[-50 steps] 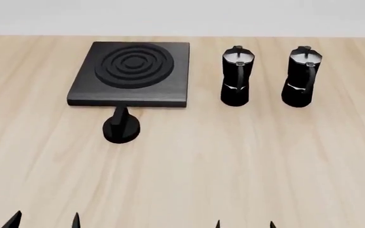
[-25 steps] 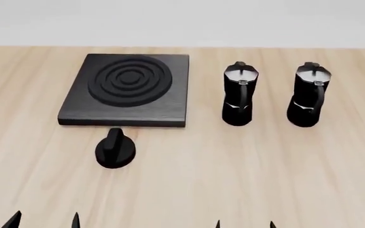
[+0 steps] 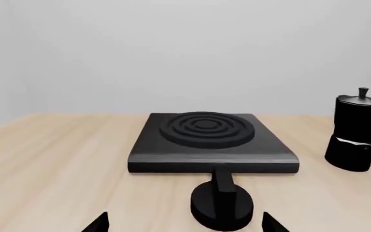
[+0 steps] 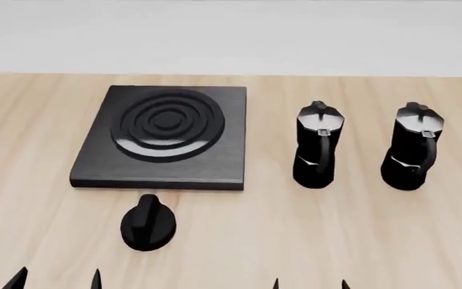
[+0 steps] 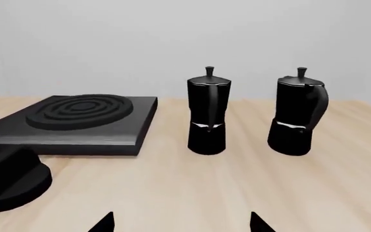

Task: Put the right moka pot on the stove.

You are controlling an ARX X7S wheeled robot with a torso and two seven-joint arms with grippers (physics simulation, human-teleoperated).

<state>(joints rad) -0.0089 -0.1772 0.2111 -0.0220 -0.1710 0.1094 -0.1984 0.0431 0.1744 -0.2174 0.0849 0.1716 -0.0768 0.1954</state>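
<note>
Now lower in view, right moka pot (image 4: 411,153), stove (image 4: 162,135), pincers both apart.

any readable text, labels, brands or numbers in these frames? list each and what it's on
None: no words, labels, brands or numbers show in any view.
The stove: plain black, only burner rings.
The dial knob: no markings.
The right moka pot and the left moka pot: unmarked; the pale patches on them are reflections, not print.
The table: bare wood grain.
</note>
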